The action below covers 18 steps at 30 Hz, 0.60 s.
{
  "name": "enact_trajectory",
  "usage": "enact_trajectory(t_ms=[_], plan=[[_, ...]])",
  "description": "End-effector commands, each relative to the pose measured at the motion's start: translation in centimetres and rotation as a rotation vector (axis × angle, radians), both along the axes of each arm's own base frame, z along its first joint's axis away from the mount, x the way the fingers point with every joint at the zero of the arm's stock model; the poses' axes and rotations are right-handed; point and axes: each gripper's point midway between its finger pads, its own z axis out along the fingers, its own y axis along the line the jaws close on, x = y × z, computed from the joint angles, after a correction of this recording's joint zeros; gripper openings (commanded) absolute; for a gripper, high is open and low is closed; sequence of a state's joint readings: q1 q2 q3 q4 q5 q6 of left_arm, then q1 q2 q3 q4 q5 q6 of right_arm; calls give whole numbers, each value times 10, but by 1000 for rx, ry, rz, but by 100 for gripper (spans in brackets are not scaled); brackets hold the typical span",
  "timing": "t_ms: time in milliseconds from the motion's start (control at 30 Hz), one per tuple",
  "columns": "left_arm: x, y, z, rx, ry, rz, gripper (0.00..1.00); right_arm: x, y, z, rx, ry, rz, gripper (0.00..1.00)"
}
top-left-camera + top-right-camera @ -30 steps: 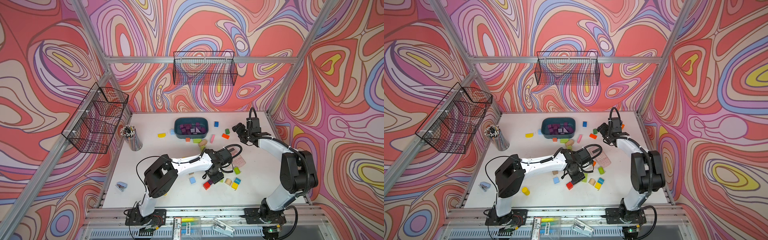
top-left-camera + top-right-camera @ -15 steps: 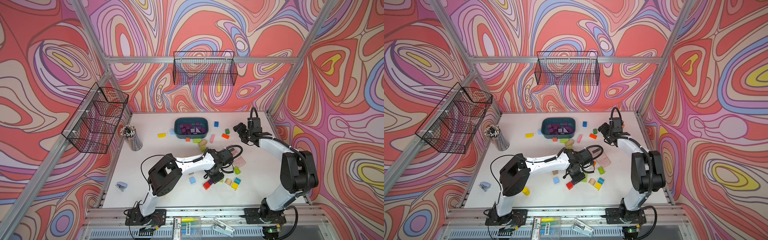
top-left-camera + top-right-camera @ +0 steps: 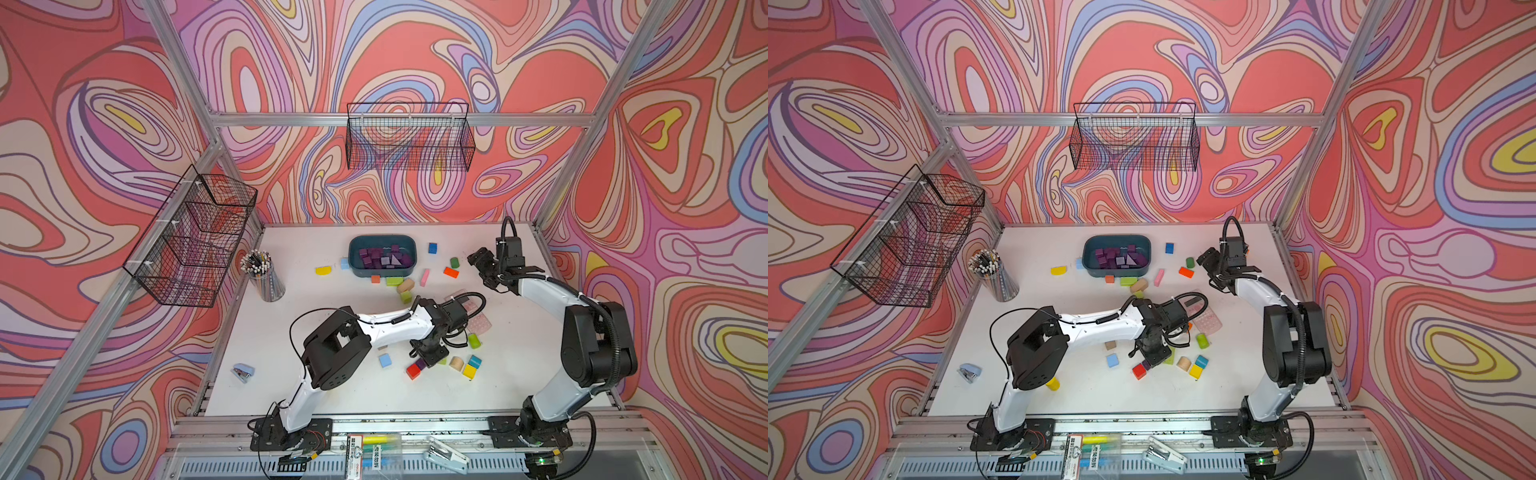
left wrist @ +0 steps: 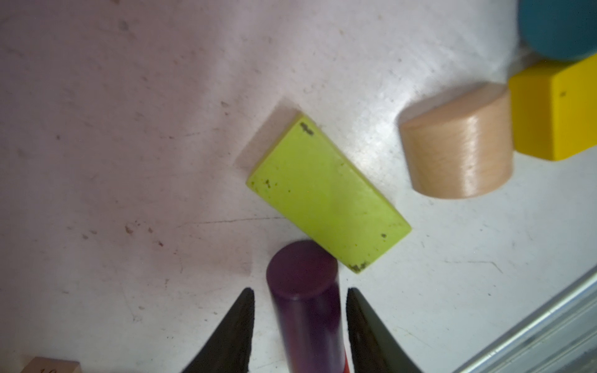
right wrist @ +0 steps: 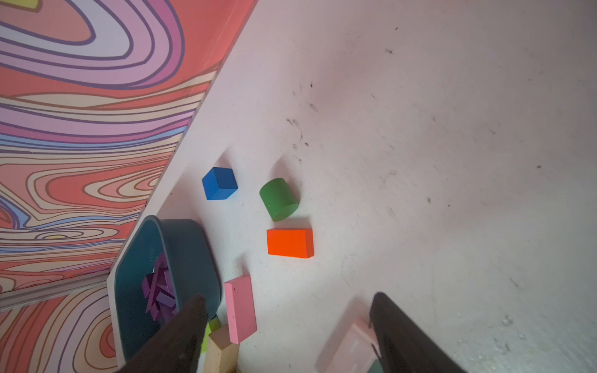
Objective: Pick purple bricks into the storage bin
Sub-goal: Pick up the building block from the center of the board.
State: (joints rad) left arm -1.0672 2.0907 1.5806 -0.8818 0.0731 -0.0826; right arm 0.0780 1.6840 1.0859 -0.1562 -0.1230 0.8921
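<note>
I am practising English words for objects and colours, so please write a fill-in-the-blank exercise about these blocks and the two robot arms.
1. The left tool straddles a ____ cylinder.
2. The right tool holds ____.
3. Near the green cylinder sits a ____ cube.

Missing words: purple; nothing; blue.

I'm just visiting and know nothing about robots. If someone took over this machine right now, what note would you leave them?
Left gripper: open, jaws astride a purple cylinder, small gaps either side; not gripped yet.
Right gripper: open, empty, hovering over the far right of the table.
Done: a heap of purple bricks lies in the storage bin.
Left: grip the cylinder, carry it to the bin. No other loose purple shows.
</note>
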Motion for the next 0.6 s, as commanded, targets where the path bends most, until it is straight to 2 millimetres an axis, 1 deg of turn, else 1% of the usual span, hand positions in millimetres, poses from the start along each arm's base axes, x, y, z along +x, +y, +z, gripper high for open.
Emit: enact_trajectory(t_ms=[0,333,467,567], plan=[[-4,4,-2,35,36,9,48,-3,-4,9,2,-24,-11,83],[-3,5,-7,49,62,41,40,-2,-5,6,8,-22,-17,83],[-2,4,-6,45,59,51,34,-2,-7,5,7,-21,-19,83],[0,4,-3,32,48,61,32,-1,-7,6,2,-21,-16,83]])
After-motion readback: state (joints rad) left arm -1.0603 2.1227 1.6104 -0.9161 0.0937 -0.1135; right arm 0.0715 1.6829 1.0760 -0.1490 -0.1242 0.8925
